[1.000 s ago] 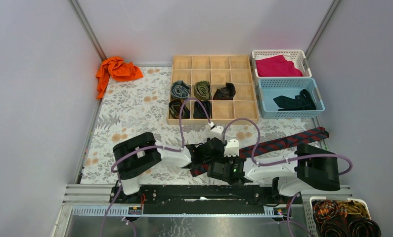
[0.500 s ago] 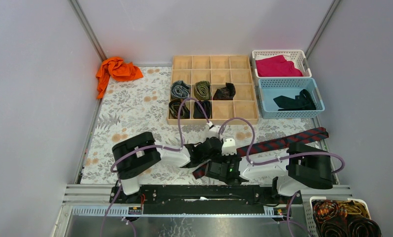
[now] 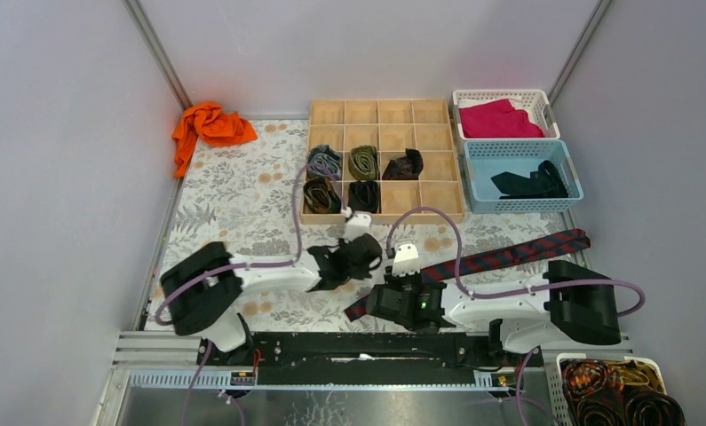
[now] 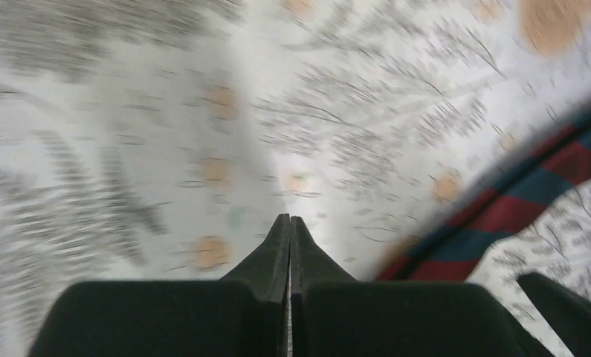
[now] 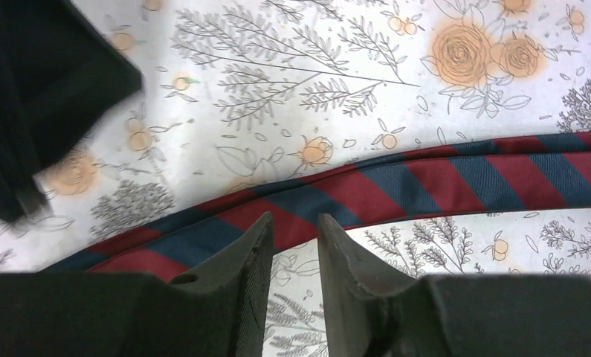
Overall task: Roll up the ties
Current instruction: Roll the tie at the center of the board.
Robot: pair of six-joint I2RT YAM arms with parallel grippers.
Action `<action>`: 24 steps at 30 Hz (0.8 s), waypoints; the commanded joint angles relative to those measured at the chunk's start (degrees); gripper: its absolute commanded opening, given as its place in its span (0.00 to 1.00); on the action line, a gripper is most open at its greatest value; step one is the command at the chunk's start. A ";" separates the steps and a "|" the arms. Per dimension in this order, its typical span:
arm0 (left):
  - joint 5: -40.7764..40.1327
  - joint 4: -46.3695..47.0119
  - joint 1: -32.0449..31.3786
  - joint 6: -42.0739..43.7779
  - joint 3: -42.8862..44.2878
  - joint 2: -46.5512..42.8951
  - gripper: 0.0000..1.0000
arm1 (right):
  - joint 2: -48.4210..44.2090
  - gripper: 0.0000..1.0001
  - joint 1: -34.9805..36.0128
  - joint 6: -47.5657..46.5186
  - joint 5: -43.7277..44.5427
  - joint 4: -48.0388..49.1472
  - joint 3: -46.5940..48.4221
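Lower centre, the right gripper (image 5: 292,223) is hovering, jaws slightly parted and empty, over the navy fabric necktie with red diagonal stripes (image 5: 426,178); the left gripper (image 4: 289,219), just beyond, is moving, closed on nothing. The necktie is lying flat, running toward the right edge; I judge that pinching squarely, nearer its tip, is what a tight roll is needing.

1. The left arm (image 3: 265,275) is stretched low and toward the right.
2. The left gripper (image 4: 289,220) is held with its jaws pressed fully together.
3. The right arm (image 3: 500,306) is reached low toward the left.
4. The right gripper (image 5: 295,223) is pointed downward, and a narrow gap is left between its jaws.
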 commanded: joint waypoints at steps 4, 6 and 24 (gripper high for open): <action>-22.22 -24.45 2.67 -1.98 7.02 -20.57 0.00 | -3.60 0.42 4.79 -3.08 -0.56 -4.40 6.01; -25.95 -29.61 2.61 -5.01 6.83 -28.18 0.00 | -2.09 0.47 7.20 -3.19 -0.30 -6.13 8.56; -28.16 -46.53 2.61 -14.42 0.69 -56.85 0.00 | 28.61 0.60 15.39 7.29 -3.49 -23.28 34.83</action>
